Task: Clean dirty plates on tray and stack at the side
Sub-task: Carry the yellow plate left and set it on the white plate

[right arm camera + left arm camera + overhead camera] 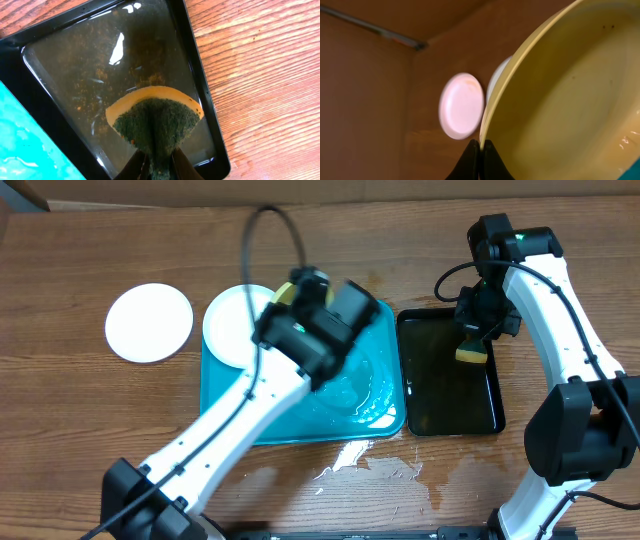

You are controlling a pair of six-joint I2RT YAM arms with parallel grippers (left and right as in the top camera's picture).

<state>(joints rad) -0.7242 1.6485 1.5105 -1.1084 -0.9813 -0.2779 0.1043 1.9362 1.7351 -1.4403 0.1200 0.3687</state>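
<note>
Left gripper [481,150] pinched shut on yellow-green plate [570,100] rim, plate tilted over blue tray [385,350] far edge. Right gripper [157,167] clamps sponge [155,122] over black tray [198,75]. One white plate [232,325] at blue tray's far-left corner, second white plate [149,322] on table's left.

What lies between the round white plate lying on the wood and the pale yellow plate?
A second round white plate, at left on the turquoise rectangular tray, seen overhead.

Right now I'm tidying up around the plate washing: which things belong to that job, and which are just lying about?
In the job:
- pale yellow plate, in the left gripper
- white plate on the table
- white plate at the tray's corner
- turquoise tray
- scouring sponge, in the right gripper
- black tray of water, probably

Lying about:
- spilled water on the table
</note>
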